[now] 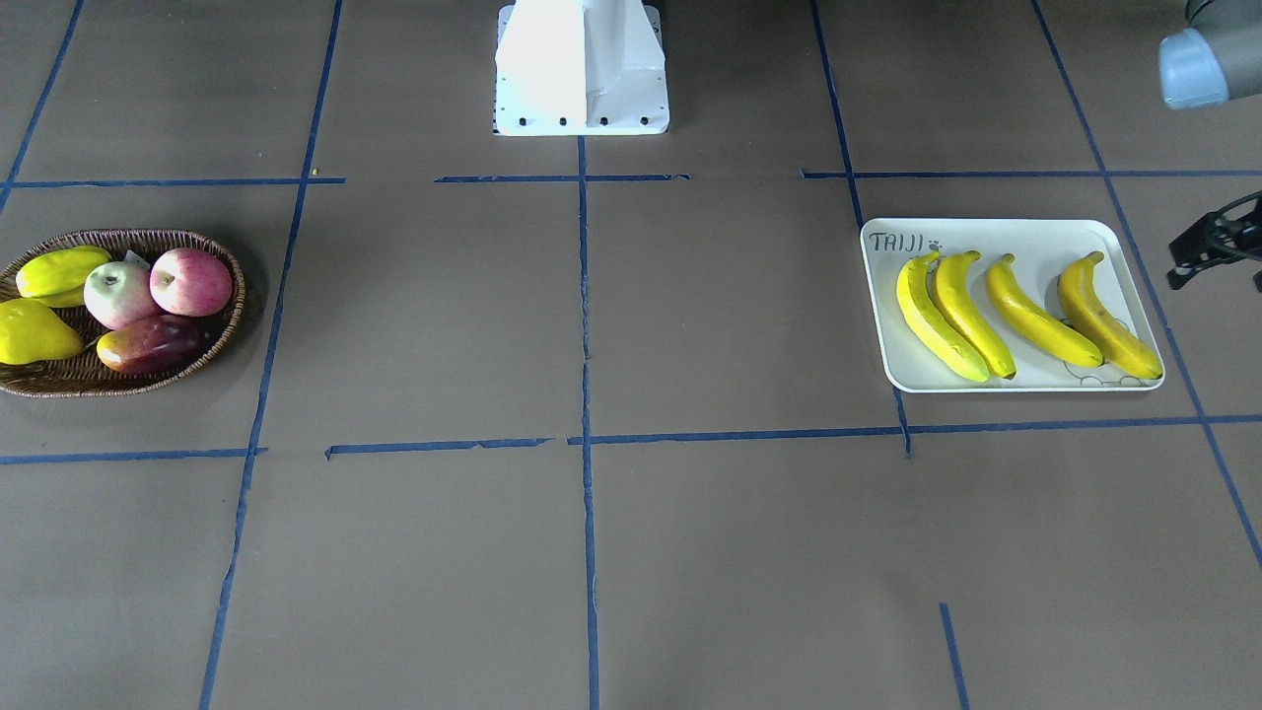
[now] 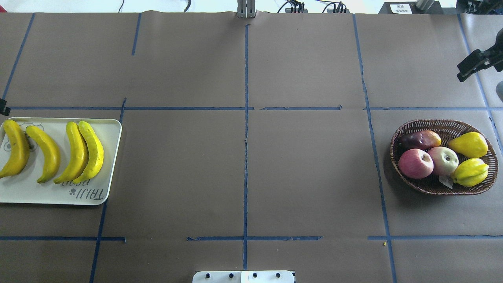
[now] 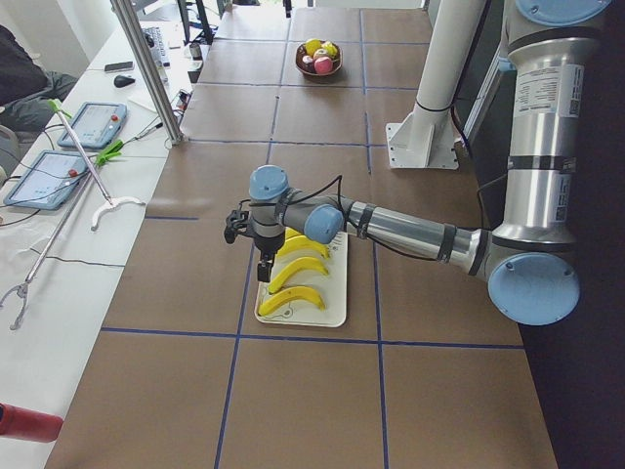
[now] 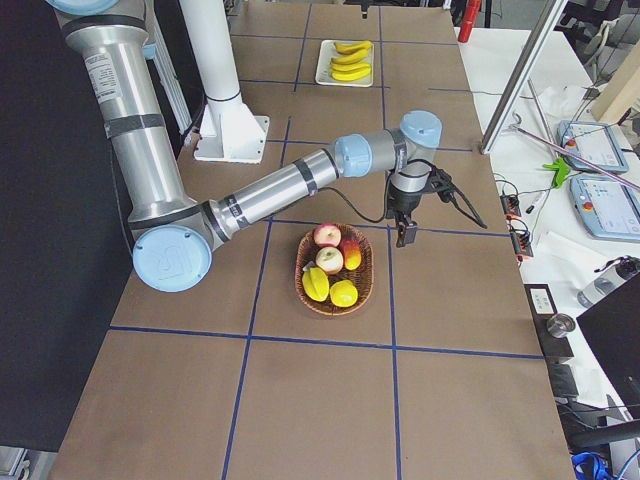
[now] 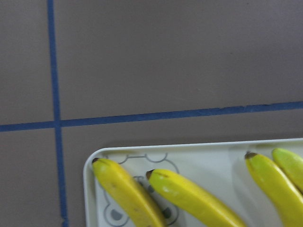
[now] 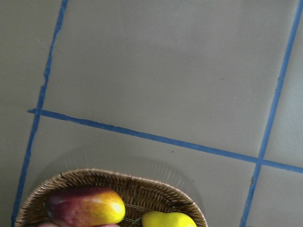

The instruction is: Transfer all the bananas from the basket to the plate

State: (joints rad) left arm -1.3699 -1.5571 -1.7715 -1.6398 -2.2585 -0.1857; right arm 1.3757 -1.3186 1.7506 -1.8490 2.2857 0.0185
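Bananas (image 1: 1040, 320) sit closest to your left wrist camera: all four lie on the white plate (image 1: 1045, 239), side by side and roughly parallel. The two nearest the tabletop's middle touch along their length, and the other two lie apart. In that wrist view their dark tips point toward the plate's rim, and two of them cover part of the bear drawing.

Seen from overhead, the plate rests at 9 o'clock on the tabletop (image 2: 306, 177), with its "TAIJI" lettering toward the robot. Your left gripper (image 1: 1183, 266) hangs above the tabletop at about 11 o'clock from the plate, just past its far edge. It is open.

Well apart, at 3 o'clock on the tabletop, the basket (image 1: 59, 380) holds two apples (image 1: 190, 281), a red-and-yellow mango (image 1: 148, 343), a yellow pear (image 1: 35, 333) and a ridged yellow-green fruit (image 1: 61, 273). Your right gripper (image 2: 463, 72) hangs at about 1 o'clock from the basket, clear of its rim. It is open too.
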